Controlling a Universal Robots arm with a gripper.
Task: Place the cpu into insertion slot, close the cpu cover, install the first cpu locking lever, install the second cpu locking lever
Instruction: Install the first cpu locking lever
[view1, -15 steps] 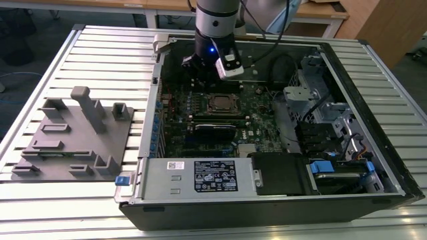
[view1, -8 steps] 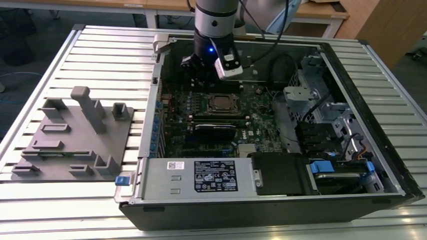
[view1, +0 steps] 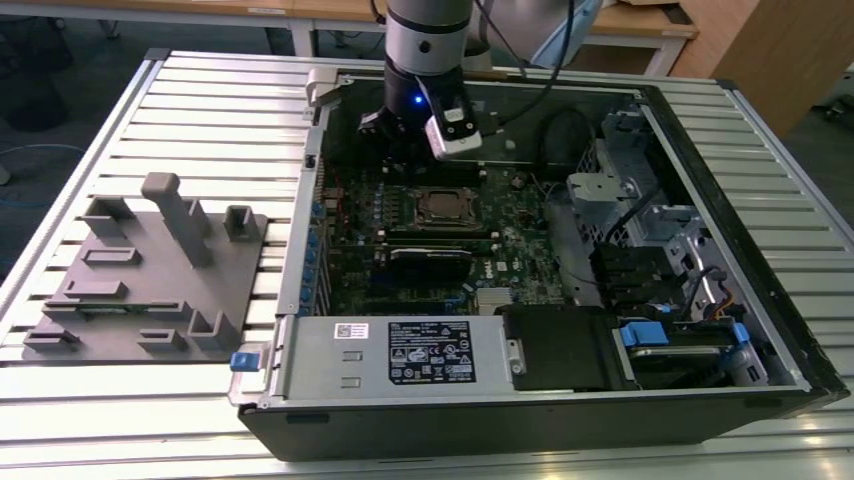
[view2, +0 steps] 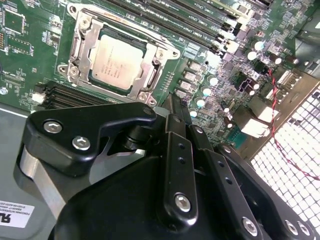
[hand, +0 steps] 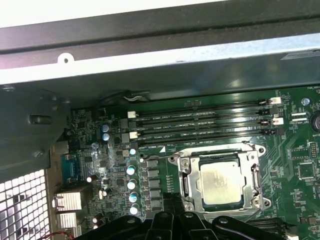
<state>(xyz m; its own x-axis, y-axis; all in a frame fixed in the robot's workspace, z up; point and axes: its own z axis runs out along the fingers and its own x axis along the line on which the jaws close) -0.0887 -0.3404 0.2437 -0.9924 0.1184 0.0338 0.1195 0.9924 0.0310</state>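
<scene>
- The cpu (view2: 118, 58) is shown with a pale silvery-beige top, marked with faint dark print.
- The cpu cover (view2: 152, 70) is seen as bright silvery metal.
- The motherboard (view2: 30, 55) is coloured green, and its memory slots (hand: 200, 122) are black.
- The claw (view2: 177, 107) is finished in matt black and dotted with silvery screw heads.
- The bench (view1: 200, 120) is ribbed in pale grey slats.
- The fixture block (view1: 147, 280) is plain mid-grey.
- A wire (view2: 274, 102), apparently twisted in red and black, is set against a bright mesh (view2: 300, 135) of square holes.
- A blue tab (view1: 645, 335) is seen inside the black case (view1: 534, 430).
</scene>
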